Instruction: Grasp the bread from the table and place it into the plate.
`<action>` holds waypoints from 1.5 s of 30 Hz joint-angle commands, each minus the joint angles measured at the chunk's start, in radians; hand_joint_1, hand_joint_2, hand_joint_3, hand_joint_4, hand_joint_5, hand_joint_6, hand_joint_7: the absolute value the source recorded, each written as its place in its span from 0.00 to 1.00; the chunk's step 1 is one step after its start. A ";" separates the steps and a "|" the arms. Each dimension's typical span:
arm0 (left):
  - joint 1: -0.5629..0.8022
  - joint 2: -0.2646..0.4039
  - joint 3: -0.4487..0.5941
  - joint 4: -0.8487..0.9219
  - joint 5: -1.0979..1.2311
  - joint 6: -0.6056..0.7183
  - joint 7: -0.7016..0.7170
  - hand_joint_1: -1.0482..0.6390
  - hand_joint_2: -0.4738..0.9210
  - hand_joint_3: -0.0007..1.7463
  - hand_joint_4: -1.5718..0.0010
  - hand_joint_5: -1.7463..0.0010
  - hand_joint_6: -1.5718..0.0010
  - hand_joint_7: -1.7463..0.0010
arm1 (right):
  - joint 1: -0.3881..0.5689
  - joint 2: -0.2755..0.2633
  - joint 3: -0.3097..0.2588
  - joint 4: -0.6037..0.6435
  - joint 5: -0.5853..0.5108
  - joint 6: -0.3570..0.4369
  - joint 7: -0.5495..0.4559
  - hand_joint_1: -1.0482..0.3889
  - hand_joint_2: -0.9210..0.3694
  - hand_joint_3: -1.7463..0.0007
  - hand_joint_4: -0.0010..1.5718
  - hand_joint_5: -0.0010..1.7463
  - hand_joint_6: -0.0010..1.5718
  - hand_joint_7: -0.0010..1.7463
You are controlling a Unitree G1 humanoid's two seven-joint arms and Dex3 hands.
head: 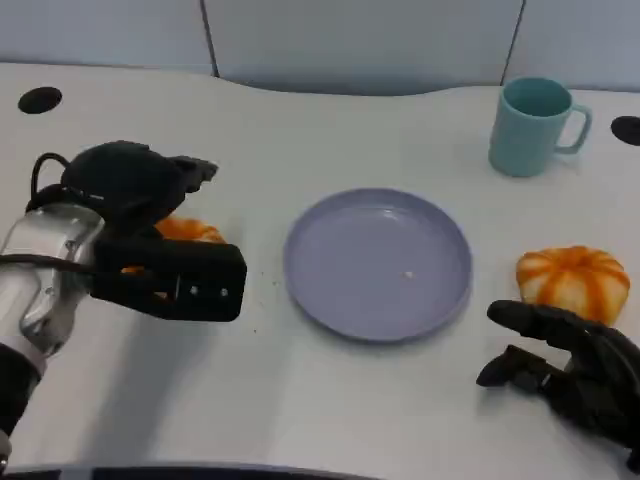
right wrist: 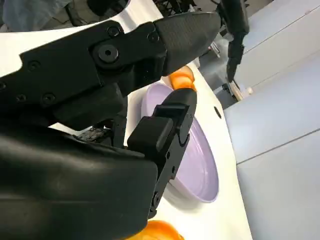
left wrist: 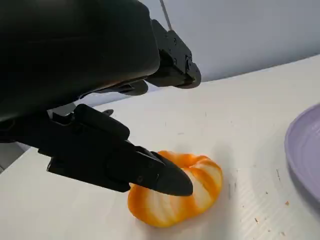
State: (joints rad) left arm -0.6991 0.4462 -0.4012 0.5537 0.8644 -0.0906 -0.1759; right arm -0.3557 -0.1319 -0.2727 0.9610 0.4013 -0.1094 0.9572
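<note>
An orange-and-white bread (head: pixel 190 230) lies on the table left of the empty lilac plate (head: pixel 340 250). My left hand (head: pixel 140 215) hovers over it with its fingers apart. In the left wrist view one finger (left wrist: pixel 150 172) reaches across the front of the bread (left wrist: pixel 195 195), the others (left wrist: pixel 175 65) stand well above it, and the bread rests on the table. A second bread (head: pixel 573 280) lies right of the plate. My right hand (head: pixel 570 365) rests just in front of it, fingers spread, holding nothing. The right wrist view shows the plate (right wrist: pixel 200 165) and the second bread (right wrist: pixel 157 231).
A teal mug (head: pixel 535 125) stands at the back right, beyond the plate. Two dark round holes (head: pixel 40 99) sit in the far corners of the white table. Crumbs lie between the left bread and the plate's rim (left wrist: pixel 305 150).
</note>
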 commanded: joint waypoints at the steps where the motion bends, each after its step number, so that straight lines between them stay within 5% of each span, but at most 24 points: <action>1: -0.025 0.002 -0.022 0.037 -0.001 0.035 -0.008 0.19 0.98 0.00 0.90 0.91 0.83 1.00 | 0.017 -0.011 -0.002 0.021 -0.004 0.018 0.003 0.45 0.00 0.94 0.35 0.66 0.60 0.01; 10: -0.083 -0.032 -0.043 0.134 -0.043 0.060 -0.027 0.22 0.98 0.00 0.92 0.94 0.85 1.00 | 0.016 -0.016 -0.002 0.019 -0.003 0.028 0.018 0.46 0.00 0.92 0.34 0.65 0.60 0.00; 28: -0.272 -0.166 -0.108 0.611 -0.091 0.021 0.049 0.23 0.93 0.00 0.89 0.93 0.82 0.99 | 0.029 -0.014 -0.003 0.007 -0.007 0.016 0.005 0.45 0.00 0.94 0.36 0.65 0.61 0.01; 45: -0.284 -0.227 -0.112 0.741 -0.122 0.045 0.086 0.28 0.91 0.00 0.89 0.92 0.80 0.99 | 0.033 -0.015 -0.007 0.005 0.001 0.018 0.010 0.45 0.00 0.94 0.35 0.66 0.60 0.01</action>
State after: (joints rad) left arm -0.9738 0.2261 -0.5089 1.2680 0.7524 -0.0546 -0.1088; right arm -0.3511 -0.1348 -0.2751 0.9605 0.4052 -0.1050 0.9755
